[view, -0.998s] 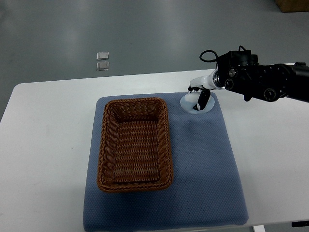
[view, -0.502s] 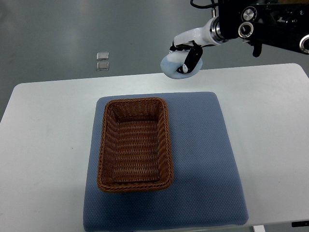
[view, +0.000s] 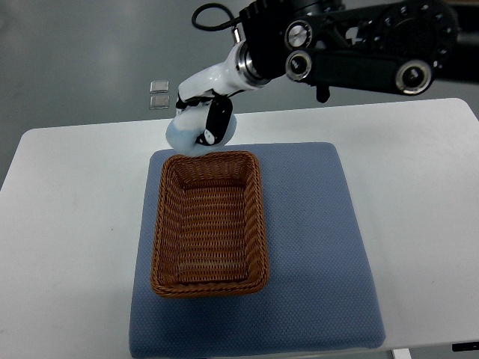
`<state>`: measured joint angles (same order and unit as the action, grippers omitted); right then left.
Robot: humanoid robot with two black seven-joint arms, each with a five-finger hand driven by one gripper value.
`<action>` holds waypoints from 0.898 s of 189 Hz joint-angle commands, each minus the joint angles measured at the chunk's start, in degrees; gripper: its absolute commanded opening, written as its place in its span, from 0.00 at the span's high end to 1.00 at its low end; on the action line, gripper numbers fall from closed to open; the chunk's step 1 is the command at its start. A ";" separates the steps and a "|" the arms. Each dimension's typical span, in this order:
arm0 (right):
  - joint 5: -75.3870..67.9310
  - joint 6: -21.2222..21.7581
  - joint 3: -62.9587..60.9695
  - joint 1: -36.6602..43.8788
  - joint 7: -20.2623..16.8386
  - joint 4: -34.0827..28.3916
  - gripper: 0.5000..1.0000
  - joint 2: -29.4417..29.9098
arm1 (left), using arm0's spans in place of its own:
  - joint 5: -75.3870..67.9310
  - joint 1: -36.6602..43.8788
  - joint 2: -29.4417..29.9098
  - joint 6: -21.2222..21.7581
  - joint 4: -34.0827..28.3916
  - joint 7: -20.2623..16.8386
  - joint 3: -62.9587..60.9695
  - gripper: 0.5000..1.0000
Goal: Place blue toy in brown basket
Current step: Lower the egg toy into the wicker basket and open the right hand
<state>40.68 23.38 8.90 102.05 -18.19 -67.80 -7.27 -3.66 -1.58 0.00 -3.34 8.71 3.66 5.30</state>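
Your right hand (view: pixel 200 123) sits in the upper middle of the frame, a little left of centre, at the end of the black arm (view: pixel 352 48) that comes in from the upper right edge. Its fingers are clamped around the blue toy (view: pixel 187 133), a pale blue rounded thing: you can see a dark finger (view: pixel 215 123) wrapped over the toy's right side, and the white part of the hand lies across its top.

In the picture, the toy overlaps the far edge of the white bench (view: pixel 67 209), just above the top rim of the brown basket (view: pixel 209 221), toward that rim's left corner. You cannot tell from this view whether the toy touches the basket, since hand and toy are seen from above and their lower edge meets the rim line in the frame.

The basket is a rectangular wicker one with nothing inside it. It rests on the left half of a blue mat (view: pixel 314 247) that covers the middle of the bench, and the right half of the mat is bare.

Above the bench, in the upper left of the frame, two small pale squares (view: pixel 159 93) lie on the grey floor (view: pixel 75 52), one above the other.
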 commanded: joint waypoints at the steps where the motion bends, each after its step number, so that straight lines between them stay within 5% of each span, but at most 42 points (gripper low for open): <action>1: 0.02 -1.50 1.56 -1.42 0.00 2.06 1.00 5.07 | 0.06 0.00 0.00 0.00 0.08 0.03 -0.02 0.00; 58: 0.90 -2.29 1.91 -11.43 0.00 11.55 1.00 7.27 | -0.03 0.00 0.00 0.00 0.70 0.03 0.06 0.00; 127: 0.90 -6.33 1.82 -17.77 0.79 13.04 0.95 7.27 | -0.03 0.00 0.00 0.00 0.61 0.03 -0.02 0.00; 170: 0.90 -6.86 1.74 -22.07 1.23 13.31 0.79 7.27 | -0.03 0.00 0.00 -0.09 0.70 0.03 -0.02 0.00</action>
<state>41.57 16.57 10.66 81.61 -17.12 -54.51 0.00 -3.69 -1.58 0.00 -3.40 9.36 3.66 5.27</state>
